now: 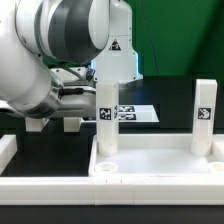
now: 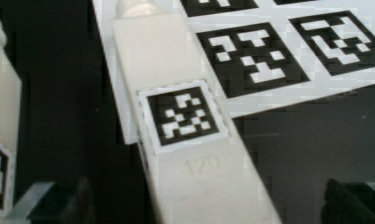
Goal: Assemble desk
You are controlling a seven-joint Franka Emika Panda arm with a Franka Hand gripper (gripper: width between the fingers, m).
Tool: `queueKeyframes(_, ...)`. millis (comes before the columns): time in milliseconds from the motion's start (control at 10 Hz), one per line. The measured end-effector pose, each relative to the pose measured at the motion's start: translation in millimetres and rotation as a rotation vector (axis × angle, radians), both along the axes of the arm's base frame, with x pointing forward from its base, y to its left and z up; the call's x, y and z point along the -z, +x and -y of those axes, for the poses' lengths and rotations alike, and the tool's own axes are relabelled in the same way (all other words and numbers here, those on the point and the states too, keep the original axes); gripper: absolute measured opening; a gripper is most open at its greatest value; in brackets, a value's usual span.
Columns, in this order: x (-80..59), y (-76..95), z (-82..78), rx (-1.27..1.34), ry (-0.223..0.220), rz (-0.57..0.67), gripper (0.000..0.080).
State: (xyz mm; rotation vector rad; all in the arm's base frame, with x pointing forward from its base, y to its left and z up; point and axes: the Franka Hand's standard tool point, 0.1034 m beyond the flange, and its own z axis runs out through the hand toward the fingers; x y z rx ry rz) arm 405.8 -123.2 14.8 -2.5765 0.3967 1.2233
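Wrist view: the tool (image 2: 187, 200) gapes wide (touching neither side) astride a leg (image 2: 180, 135).

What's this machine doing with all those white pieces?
A robot arm is building a desk. The large white plastic tray-like desk top lies on the black table, with a white square block leg upright at the exterior view's left and another at its right. The arm's hand is open, with a leg, one lying flat, lined up between its tips, not gripped.

Triangle sign (image 1: 115, 46) on arm (image 1: 60, 40); number on leg.
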Motion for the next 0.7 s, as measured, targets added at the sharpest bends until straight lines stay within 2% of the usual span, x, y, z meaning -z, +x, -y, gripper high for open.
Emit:
queueKeyframes(100, 0.1, -0.1, 0.0, 0.0, 0.0, 0.0, 0.0517)
queueKeyframes(200, 0.2, -0.2, 0.0, 0.0, 0.0, 0.0, 0.0517)
queueKeyframes(300, 0.2, -0.2, 0.1, 0.0, 0.0, -0.001, 0.0379)
queueKeyframes(400, -0.1, -0.4, 0.3, 0.001, 0.0, -0.001, 0.0288)
queueKeyframes(700, -0.2, -0.4, 0.4, 0.001, 0.0, -0.001, 0.0288)
